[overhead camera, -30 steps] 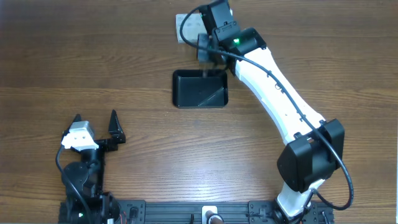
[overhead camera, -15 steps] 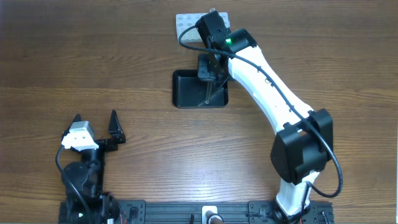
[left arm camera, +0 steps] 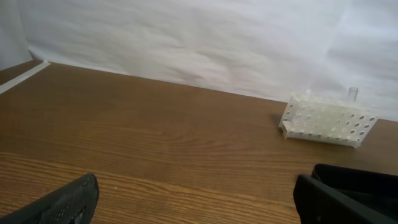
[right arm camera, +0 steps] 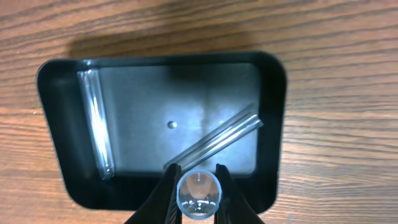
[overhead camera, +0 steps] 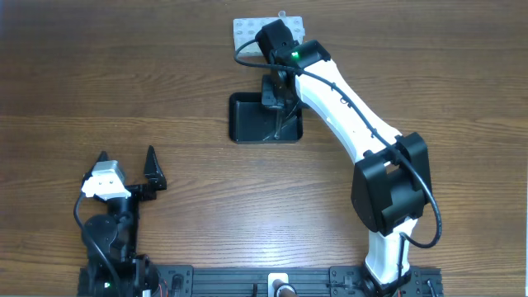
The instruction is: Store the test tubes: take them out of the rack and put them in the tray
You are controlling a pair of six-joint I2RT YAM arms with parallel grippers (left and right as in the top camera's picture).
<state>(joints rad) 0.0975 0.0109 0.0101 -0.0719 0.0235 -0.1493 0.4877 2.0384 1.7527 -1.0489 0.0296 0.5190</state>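
The black tray (right arm camera: 271, 112) lies right under my right gripper (right arm camera: 198, 182), which is shut on a clear test tube (right arm camera: 198, 194) held upright and seen end-on. Two more tubes lie inside the tray: one along a side wall (right arm camera: 97, 124), one diagonal (right arm camera: 219, 140). From above, the right gripper (overhead camera: 276, 92) hangs over the tray (overhead camera: 241, 125), just in front of the white rack (overhead camera: 247, 33). One tube (left arm camera: 352, 93) still stands in the rack (left arm camera: 326, 121). My left gripper (overhead camera: 128, 169) rests open near its base, far from both.
The brown wooden table is bare around the tray and rack. A white backdrop (left arm camera: 186, 43) rises behind the table's far edge. The right arm's white link (overhead camera: 346, 115) stretches diagonally over the table's right half.
My right gripper has carried the tube from just in front of the rack to a spot over the tray's inside. The left arm has stayed still.
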